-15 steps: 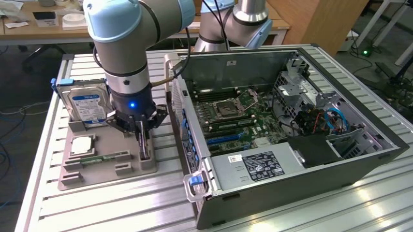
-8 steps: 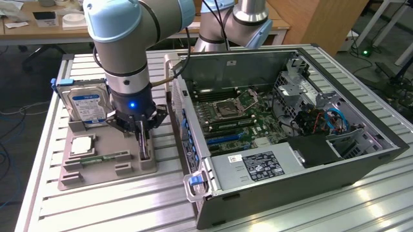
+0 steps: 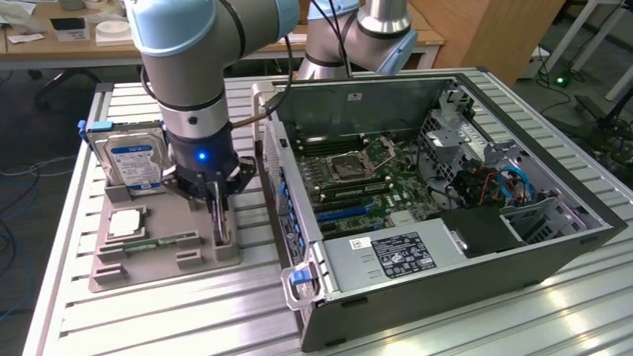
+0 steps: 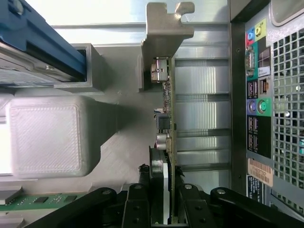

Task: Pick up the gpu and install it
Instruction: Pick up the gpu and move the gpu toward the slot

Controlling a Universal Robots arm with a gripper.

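Grey plastic holder, lower left of the exterior view, on the slatted metal desk. 1 gpu standing on edge at the holder's right end, silver bracket at the card's far end. Gripper closed on the card's 2 faces. 1 hard drive upright at the holder's rear; 1 memory stick standing on its long edge. Open computer case at centre right.
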